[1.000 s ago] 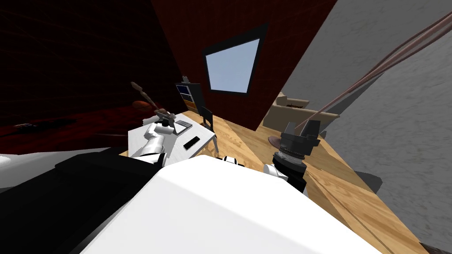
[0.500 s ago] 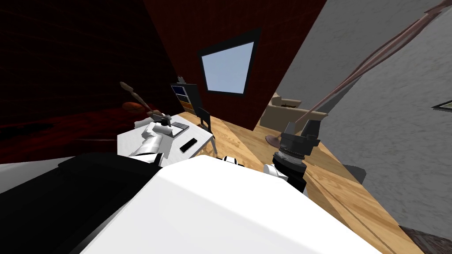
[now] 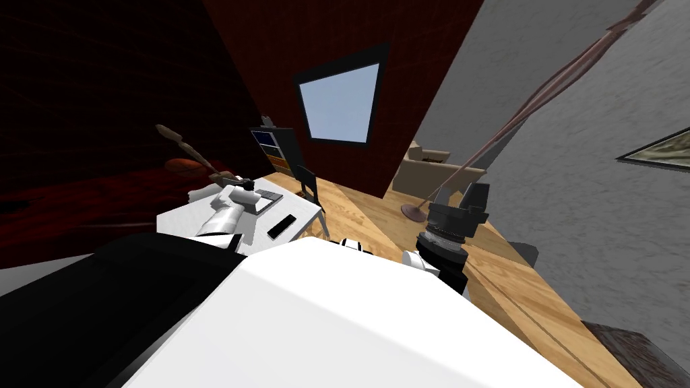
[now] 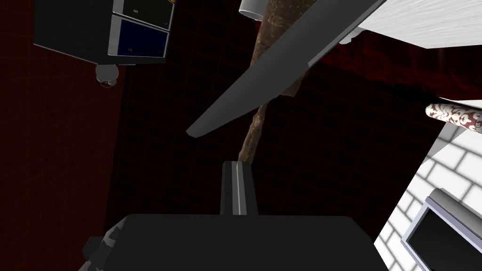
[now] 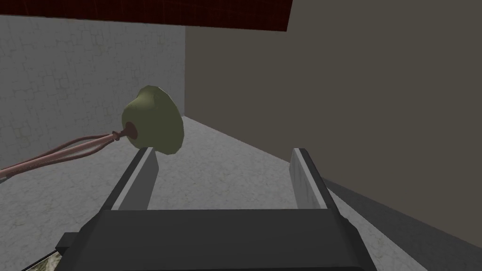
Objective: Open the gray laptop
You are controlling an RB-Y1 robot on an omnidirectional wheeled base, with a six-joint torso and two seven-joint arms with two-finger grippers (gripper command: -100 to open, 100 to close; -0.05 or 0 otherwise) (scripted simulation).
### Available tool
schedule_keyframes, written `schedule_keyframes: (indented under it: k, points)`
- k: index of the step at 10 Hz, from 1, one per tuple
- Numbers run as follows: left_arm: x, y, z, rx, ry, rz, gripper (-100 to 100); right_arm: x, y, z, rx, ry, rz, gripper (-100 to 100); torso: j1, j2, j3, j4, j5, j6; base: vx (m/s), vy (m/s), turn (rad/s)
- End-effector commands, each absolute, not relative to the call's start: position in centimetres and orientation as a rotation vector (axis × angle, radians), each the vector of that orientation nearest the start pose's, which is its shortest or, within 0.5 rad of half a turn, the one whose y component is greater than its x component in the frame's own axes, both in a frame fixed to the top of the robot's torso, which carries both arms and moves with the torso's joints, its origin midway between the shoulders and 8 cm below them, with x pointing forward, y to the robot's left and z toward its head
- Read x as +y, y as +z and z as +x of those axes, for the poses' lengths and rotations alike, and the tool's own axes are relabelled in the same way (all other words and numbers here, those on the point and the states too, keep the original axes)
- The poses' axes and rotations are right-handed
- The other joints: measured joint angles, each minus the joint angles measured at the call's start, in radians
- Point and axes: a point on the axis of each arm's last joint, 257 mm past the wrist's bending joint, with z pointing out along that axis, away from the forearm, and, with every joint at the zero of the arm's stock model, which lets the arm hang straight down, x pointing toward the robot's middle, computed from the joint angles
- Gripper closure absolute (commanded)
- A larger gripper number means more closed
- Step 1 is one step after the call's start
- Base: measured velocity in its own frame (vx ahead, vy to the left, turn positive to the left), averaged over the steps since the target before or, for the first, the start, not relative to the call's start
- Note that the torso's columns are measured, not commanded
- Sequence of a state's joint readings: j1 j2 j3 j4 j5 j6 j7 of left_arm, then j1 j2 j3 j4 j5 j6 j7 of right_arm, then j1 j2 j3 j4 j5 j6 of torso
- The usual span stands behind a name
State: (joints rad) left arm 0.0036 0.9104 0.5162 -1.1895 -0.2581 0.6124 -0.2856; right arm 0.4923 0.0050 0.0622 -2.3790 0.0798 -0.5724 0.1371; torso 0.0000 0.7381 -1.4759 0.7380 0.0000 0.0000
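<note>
Grey laptop [image 4: 277, 68], seemingly edge-on, just past closed left jaws, not touching

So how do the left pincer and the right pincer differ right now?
The left pincer has its fingers shut together; the right pincer has them standing wide apart. The left pincer reaches over the white table by the laptop; the right pincer is raised over the wooden floor. Both hold nothing.
</note>
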Motion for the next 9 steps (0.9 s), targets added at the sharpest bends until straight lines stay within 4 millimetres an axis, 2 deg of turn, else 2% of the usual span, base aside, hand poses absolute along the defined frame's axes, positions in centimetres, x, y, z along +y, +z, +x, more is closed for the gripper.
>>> schedule_keyframes:
  k: [1,5,7,8,9]
  points:
    - [84.5,-12.4,32.3,1.378,0.638,-1.169,-100,-24.3,8.1,31.2,0.551,1.222,0.432,0,0.000,0.001,0.000,0.000,0.000,-0.001,0.085,-0.032,0.124]
    - [84.4,-14.5,31.8,1.353,0.601,-1.196,-100,-24.3,8.1,31.2,0.551,1.222,0.432,0,0.001,-0.002,-0.001,-0.001,0.000,0.000,0.134,-0.050,0.106]
    - [84.4,-14.2,31.8,1.355,0.606,-1.193,-100,-24.3,8.1,31.2,0.550,1.222,0.432,0,0.002,0.004,0.003,0.001,0.000,0.000,0.034,-0.011,0.005]
    - [84.4,-14.2,31.8,1.355,0.606,-1.193,100,-24.3,8.1,31.2,0.551,1.222,0.432,0,0.001,0.005,0.003,0.002,0.000,0.000,0.007,-0.001,-0.003]
    - [84.8,-15.1,30.8,1.405,0.668,-1.189,100,-24.3,8.1,31.2,0.550,1.222,0.432,0,0.001,0.003,0.002,0.001,0.000,-0.001,0.050,0.000,-0.147]
